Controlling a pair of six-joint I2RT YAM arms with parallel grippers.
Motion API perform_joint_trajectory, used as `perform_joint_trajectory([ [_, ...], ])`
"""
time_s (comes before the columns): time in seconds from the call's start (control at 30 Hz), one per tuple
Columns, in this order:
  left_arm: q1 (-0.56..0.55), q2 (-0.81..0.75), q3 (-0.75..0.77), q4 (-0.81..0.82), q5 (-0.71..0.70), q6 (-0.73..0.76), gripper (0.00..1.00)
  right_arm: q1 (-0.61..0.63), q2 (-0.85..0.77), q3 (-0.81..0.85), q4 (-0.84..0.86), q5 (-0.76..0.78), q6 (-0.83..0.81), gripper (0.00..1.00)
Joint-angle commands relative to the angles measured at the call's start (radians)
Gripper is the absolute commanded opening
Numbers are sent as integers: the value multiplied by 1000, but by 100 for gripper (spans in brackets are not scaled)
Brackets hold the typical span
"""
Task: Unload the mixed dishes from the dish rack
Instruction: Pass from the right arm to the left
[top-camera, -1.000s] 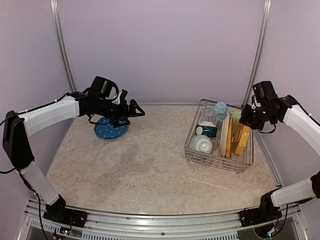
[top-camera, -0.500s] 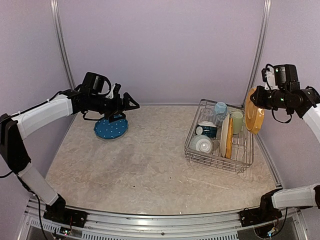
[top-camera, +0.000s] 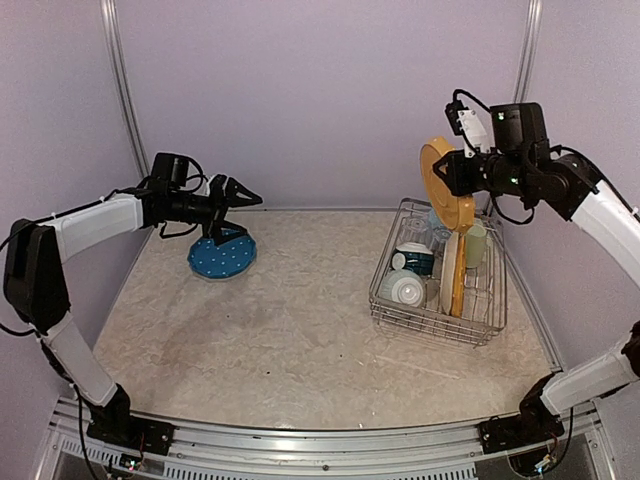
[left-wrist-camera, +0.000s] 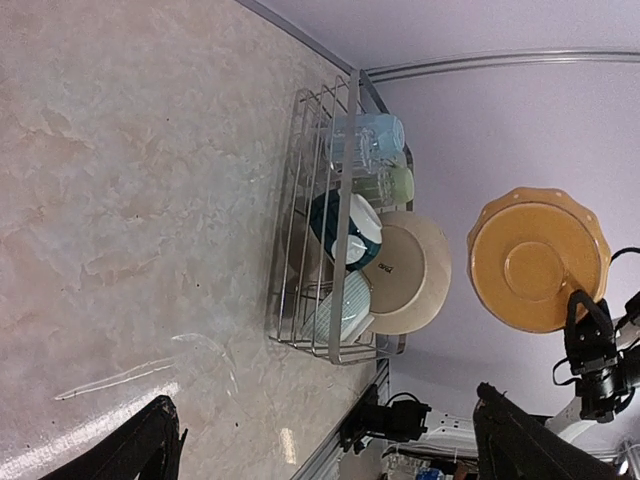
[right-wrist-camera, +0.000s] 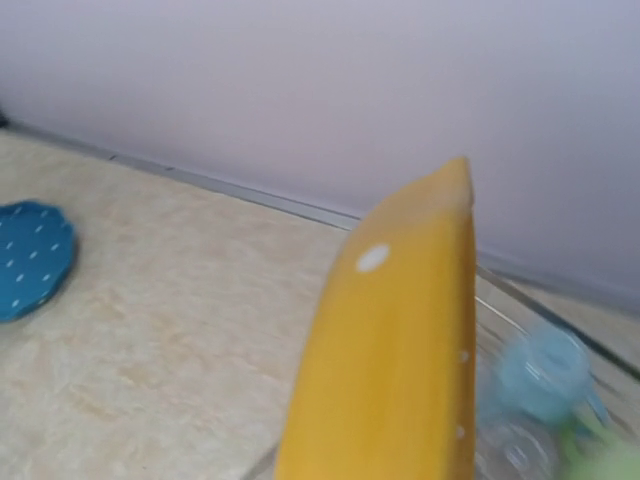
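Above dish rack (top-camera: 432, 322), right gripper (top-camera: 452, 176) high, seemingly gripping yellow plate (top-camera: 440, 205)

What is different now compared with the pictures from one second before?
The right claw lifted the yellow-orange plate out of the dish rack, up and then leftward. The left claw, open, drew back slightly left. The blue plate, the rack and its other dishes stayed.
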Motion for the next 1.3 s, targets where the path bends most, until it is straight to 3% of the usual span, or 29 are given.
perform_joint_trajectory([
  [0.0,29,47,-24,73,129,-104,97,167,105,99,185,158,-167,0],
  [0.4,48,74,-20,226,302,-224,97,431,439,149,337,367,-479,0],
  [0.83,-51,182,-13,313,401,-317,95,521,627,205,418,407,-587,0],
  [0.97,-74,193,-15,313,401,-315,87,527,653,205,437,413,-597,0],
  [1.27,-103,209,-14,282,391,-300,57,554,708,211,482,471,-664,0],
])
